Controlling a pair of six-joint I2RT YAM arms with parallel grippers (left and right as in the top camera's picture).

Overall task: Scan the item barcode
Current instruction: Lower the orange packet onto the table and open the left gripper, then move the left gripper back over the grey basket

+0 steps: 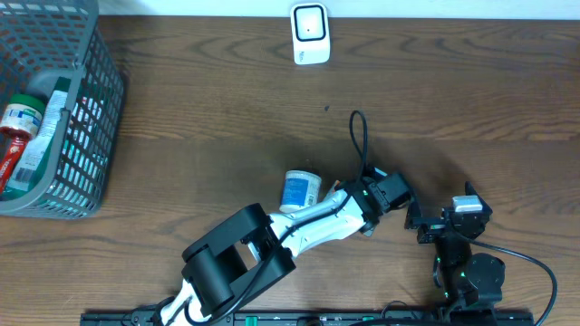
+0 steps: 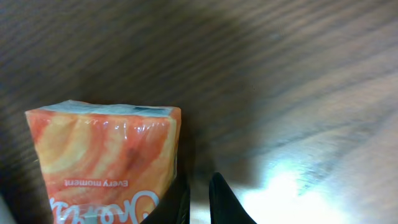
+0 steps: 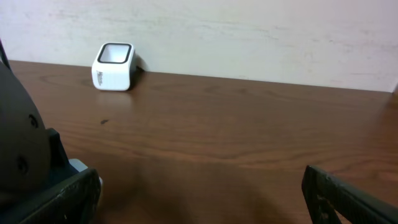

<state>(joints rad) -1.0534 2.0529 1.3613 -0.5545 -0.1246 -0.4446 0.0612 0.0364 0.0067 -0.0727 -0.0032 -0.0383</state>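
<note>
The left gripper (image 2: 200, 182) has its dark fingers pressed nearly together with nothing between them. The tissue packet (image 2: 106, 155) lies just beside them, near the middle of the wood-grain table (image 1: 227, 109). Only the left wrist view shows the packet's glossy orange film; from overhead it is mostly hidden by the gripper. The right gripper (image 3: 200, 177) gapes wide and holds nothing. A white, boxy scanner (image 1: 310, 34) sits at the far edge, and a grey mesh basket (image 1: 86, 109) stands at the left edge.
</note>
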